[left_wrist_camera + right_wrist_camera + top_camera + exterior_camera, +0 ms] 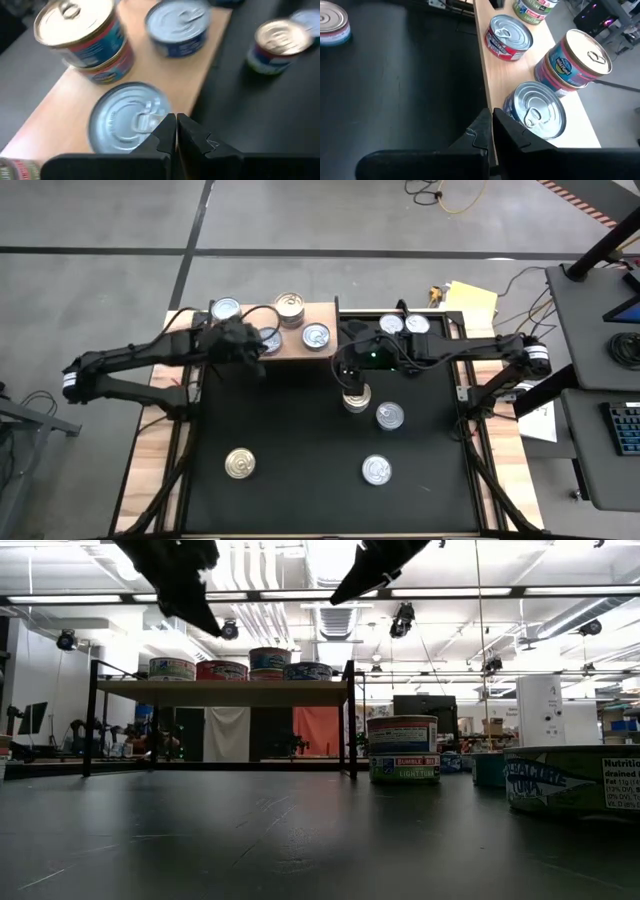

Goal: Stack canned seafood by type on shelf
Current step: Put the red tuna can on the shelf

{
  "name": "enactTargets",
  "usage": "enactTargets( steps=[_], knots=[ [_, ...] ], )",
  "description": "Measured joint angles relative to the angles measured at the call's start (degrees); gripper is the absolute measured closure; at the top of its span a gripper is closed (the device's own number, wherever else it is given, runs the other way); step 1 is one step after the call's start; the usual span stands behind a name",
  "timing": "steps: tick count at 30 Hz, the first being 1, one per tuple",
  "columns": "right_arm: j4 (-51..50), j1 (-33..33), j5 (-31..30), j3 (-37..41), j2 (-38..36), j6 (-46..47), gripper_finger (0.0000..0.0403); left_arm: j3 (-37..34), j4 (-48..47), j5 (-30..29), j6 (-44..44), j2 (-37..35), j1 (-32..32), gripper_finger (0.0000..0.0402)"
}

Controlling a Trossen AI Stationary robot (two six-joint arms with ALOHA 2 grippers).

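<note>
The shelf (300, 352) stands at the table's far edge and bears several tins of canned seafood: a silver-topped tin (127, 117), a gold-topped stack of two (80, 35), and a blue tin (177, 25). My left gripper (260, 358) (176, 125) hovers shut above the shelf's near edge, beside the silver-topped tin. My right gripper (345, 370) (490, 125) hovers shut above the shelf's near right corner, close to the blue tin (535, 110). In the low view both grippers hang well above the shelf (225, 690).
On the black table rest a stack of two tins (356, 395), a silver tin (390, 416), another silver tin (376, 470) and a gold-topped tin (239, 463). Two more tins (404, 325) sit right of the shelf. Cables trail along the left and right sides.
</note>
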State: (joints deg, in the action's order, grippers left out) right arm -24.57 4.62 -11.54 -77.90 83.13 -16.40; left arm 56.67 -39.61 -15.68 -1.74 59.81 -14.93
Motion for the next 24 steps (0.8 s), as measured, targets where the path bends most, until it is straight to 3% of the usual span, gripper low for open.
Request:
enactTargets(
  steps=[9, 24],
  knots=[
    [-0.2, 0.0, 0.0, 1.2, -0.2, -0.6, 0.0394, 3.3, -5.7, 1.4, 4.5, 5.7, -4.9, 0.0401],
    [-0.2, 0.0, -0.1, 1.3, -0.2, -1.6, 0.0394, 3.0, -6.5, -1.7, 5.2, 8.2, -5.5, 0.0401]
  ],
)
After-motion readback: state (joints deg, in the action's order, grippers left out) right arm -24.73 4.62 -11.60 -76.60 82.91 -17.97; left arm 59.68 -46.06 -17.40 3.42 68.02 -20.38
